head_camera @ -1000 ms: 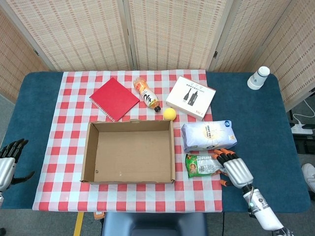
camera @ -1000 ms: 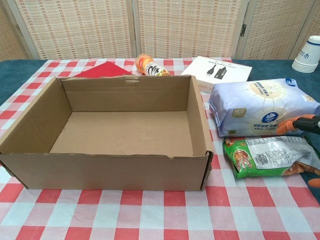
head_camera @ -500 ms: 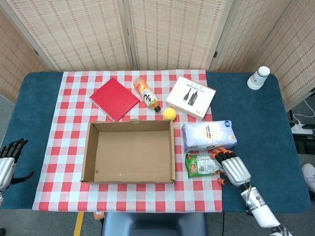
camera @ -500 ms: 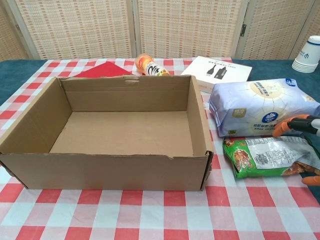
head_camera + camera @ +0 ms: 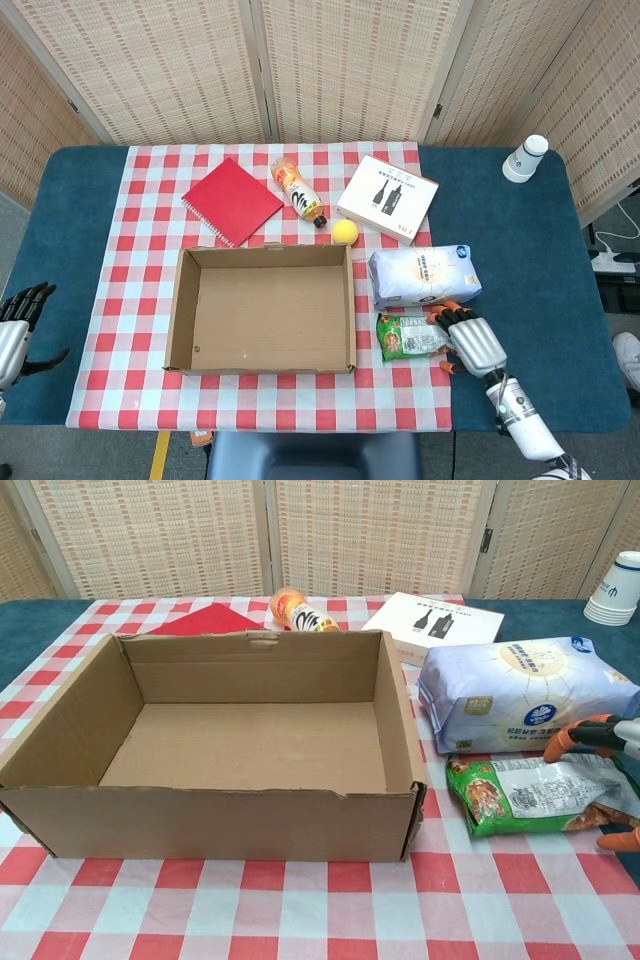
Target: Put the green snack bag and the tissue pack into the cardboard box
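- Woven reed screens (image 5: pixel 340 60) stood behind the desk (image 5: pixel 520 230), which wore a dark blue cover with a red-and-white checked cloth (image 5: pixel 140 300) laid over its middle.
- We saw the cardboard box (image 5: pixel 262 308) open and empty on the cloth, its flaps up and its plain brown floor bare.
- Just beside the box's right wall lay the tissue pack (image 5: pixel 423 274), a pale soft packet with a round printed emblem, and directly in front of it the green snack bag (image 5: pixel 410 335), a crinkled green packet with a silver panel; the two seemed to touch.
- Our right robot hand (image 5: pixel 470 340) rested at the bag's right end with orange-tipped fingers (image 5: pixel 575 738) spread above and below it, loosely bracketing it; we could not tell whether they actually gripped it.
- Our left robot hand (image 5: pixel 18 325) hung off the desk's left edge, fingers parted, holding nothing.
- Behind the box we noted a red notebook (image 5: pixel 232 200), an orange bottle (image 5: pixel 298 190) on its side, a yellow ball (image 5: pixel 345 231), a white carton (image 5: pixel 387 198), and, well apart, stacked paper cups (image 5: pixel 526 157).
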